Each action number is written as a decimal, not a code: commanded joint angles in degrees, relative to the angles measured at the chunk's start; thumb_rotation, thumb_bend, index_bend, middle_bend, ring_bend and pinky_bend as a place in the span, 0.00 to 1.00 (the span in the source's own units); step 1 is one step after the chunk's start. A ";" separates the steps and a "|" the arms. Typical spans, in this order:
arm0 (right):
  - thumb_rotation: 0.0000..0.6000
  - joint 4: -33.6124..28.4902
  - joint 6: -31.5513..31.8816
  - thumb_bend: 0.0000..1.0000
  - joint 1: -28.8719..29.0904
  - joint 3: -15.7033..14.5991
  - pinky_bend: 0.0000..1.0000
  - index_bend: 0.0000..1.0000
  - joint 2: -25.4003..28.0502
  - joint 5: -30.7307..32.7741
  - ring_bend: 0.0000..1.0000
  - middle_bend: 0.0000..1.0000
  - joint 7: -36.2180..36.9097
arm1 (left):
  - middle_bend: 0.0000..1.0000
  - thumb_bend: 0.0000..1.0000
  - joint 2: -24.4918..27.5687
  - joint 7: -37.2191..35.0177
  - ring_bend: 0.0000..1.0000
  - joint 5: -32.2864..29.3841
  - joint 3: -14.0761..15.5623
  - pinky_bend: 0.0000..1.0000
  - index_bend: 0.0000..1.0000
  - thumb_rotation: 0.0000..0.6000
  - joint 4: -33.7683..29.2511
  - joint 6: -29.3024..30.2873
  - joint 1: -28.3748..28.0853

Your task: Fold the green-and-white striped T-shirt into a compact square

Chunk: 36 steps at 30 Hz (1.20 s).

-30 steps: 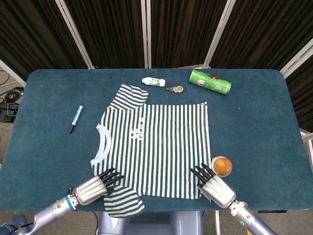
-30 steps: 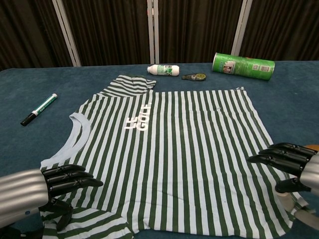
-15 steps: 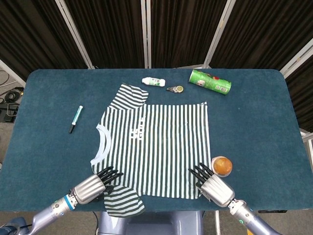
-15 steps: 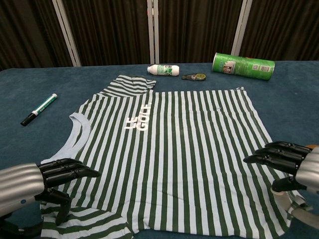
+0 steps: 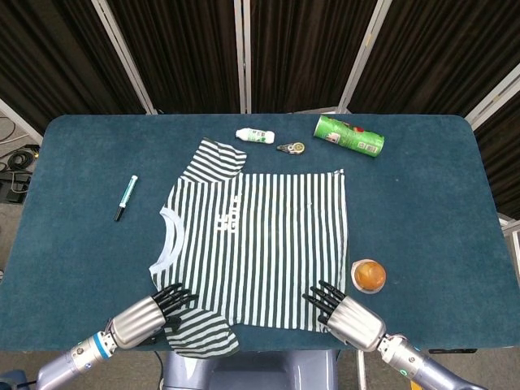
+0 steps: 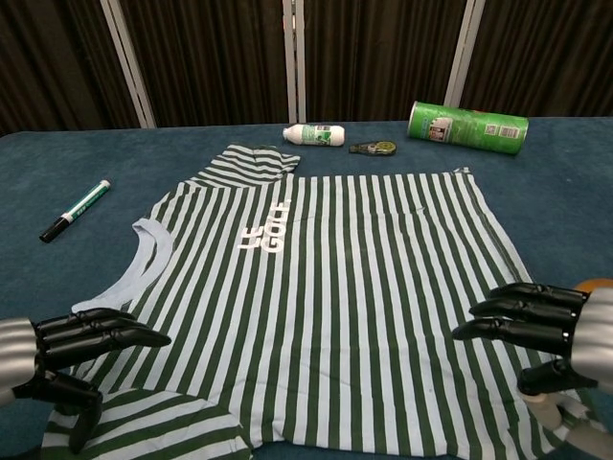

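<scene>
Seeing one table (image 5: pixel 422 211), blue cloth, bare at frame right and left. One T-shirt (image 5: pixel 260 244) flat at centre, near sleeve hanging over bottom edge; white chest lettering, unreadable to us. One green can (image 5: pixel 348 135), one white bottle (image 5: pixel 255 136), one tape dispenser (image 5: pixel 290 148) upper centre. One marker (image 5: pixel 125 197) left. One orange object (image 5: pixel 368 275). Left hand (image 5: pixel 146 317), right hand (image 5: pixel 345 313): fingers spread, holding nothing, over bottom hem.

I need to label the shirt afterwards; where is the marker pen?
In the head view the marker pen lies on the table's left side, apart from the striped T-shirt, left of its collar.
</scene>
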 commanded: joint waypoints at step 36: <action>1.00 -13.32 0.39 0.48 1.64 -7.59 0.00 0.76 8.11 -10.30 0.00 0.09 0.72 | 0.00 0.58 7.30 0.47 0.00 8.32 9.42 0.00 0.84 1.00 -7.54 2.64 2.01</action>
